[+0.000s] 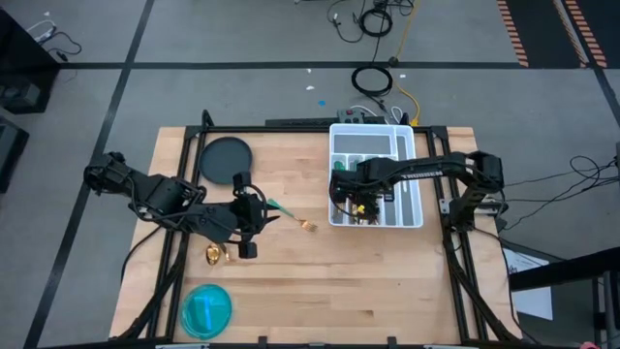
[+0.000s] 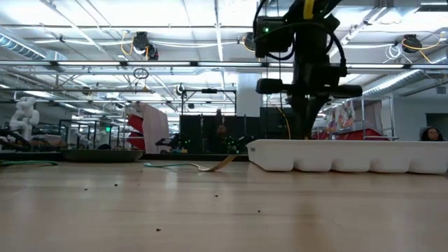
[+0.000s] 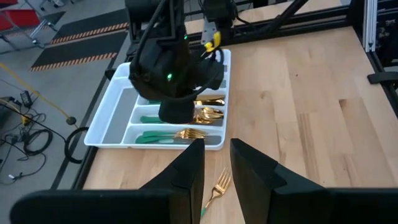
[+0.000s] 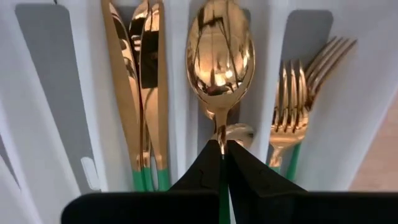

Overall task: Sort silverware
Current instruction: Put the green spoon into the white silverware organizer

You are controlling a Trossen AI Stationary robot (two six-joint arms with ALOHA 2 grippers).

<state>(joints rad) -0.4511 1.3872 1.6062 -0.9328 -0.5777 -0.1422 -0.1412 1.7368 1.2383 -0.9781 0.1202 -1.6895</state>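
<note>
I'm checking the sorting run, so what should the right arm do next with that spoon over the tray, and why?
Probably open the right gripper and let go. Its fingers are shut on the spoon, which hangs over the white tray's spoon compartment, with knives on one side and forks on the other. The left gripper waits above a fork on the table.

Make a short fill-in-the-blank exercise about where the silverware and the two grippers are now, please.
1. The right gripper is shut on a ____ over the white tray.
2. One fork lies on the table, outside the ____.
3. In the tray, the knives lie in the slot beside the ____.

Missing words: spoon; tray; spoons
</note>
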